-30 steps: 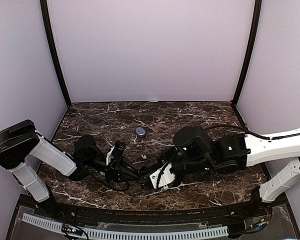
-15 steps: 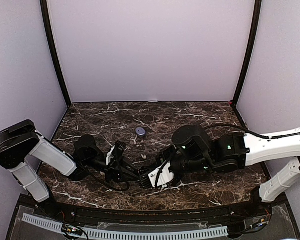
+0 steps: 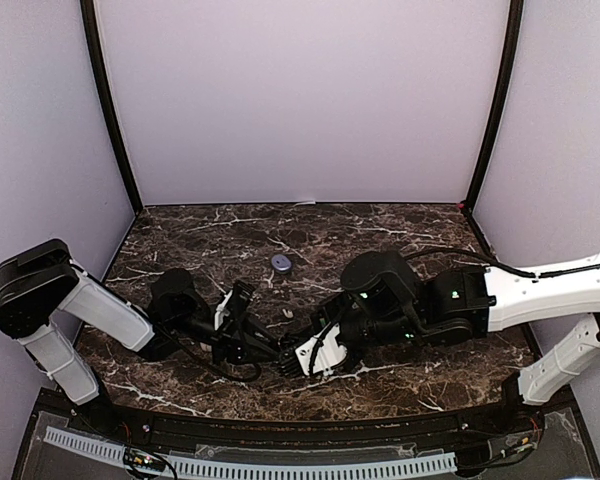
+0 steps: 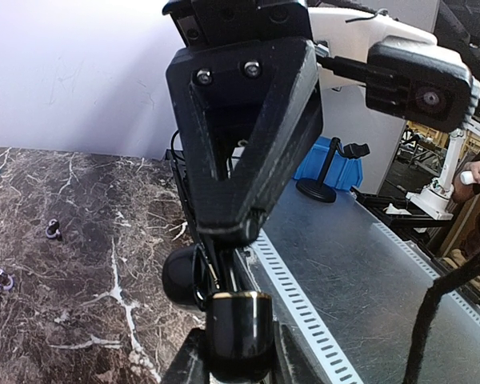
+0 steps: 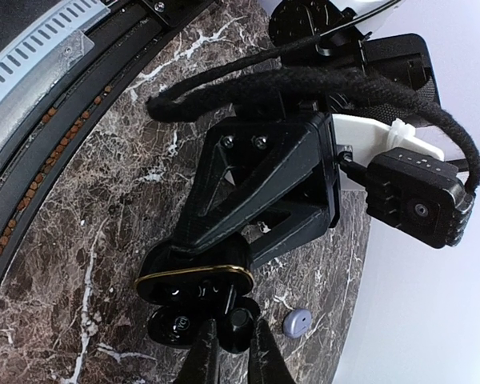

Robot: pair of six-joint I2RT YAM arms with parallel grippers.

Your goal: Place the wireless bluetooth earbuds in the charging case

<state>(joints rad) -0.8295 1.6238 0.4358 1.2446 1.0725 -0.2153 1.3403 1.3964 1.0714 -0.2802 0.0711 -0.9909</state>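
My left gripper is shut on the black charging case, which has a gold rim. In the right wrist view the case hangs open above the marble, its lid folded out beside it. My right gripper is shut on a black earbud, pressed against the case's rim. From above, the left gripper and right gripper meet tip to tip near the table's front edge. Two small dark-and-pale pieces lie on the marble.
A small blue-grey round thing lies on the marble behind the grippers, also in the right wrist view. A tiny white piece lies nearer. A metal ledge with a slotted strip runs along the table's front edge.
The right arm has edged slightly left, toward the case. The left arm and the case have stayed put.
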